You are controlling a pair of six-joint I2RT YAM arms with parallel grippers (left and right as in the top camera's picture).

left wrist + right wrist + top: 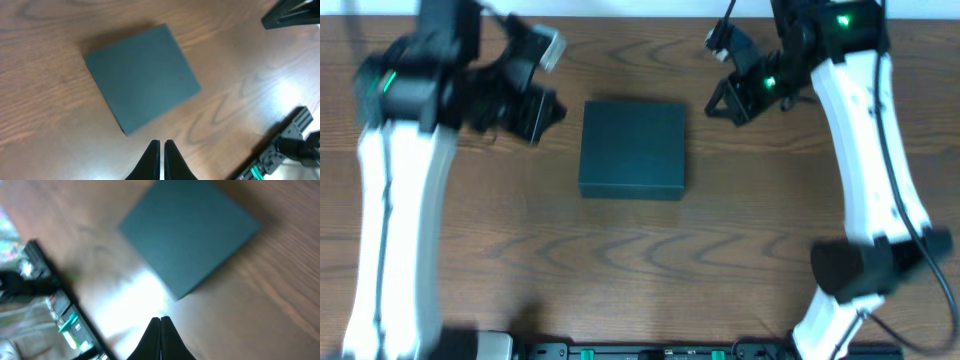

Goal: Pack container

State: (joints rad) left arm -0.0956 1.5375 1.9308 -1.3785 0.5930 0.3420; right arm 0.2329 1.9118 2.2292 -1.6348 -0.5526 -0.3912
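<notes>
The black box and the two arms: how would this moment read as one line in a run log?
container: lid closed, flat on table | left end effector: shut, empty, beside box | right end effector: shut, empty, beside box

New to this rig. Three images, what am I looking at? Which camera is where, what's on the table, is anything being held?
It is a two-armed robot at a wooden table. The overhead view looks straight down: the white-and-black arms come in from either side, with the left gripper and right gripper flanking a closed black container that lies flat in the middle. The other two pictures come from cameras on the wrists, each looking past its own fingers. In the left wrist view the left gripper is shut, with the container ahead of it and apart. The right wrist view is blurred, but shows the right gripper shut too, short of the container. Neither holds anything.
</notes>
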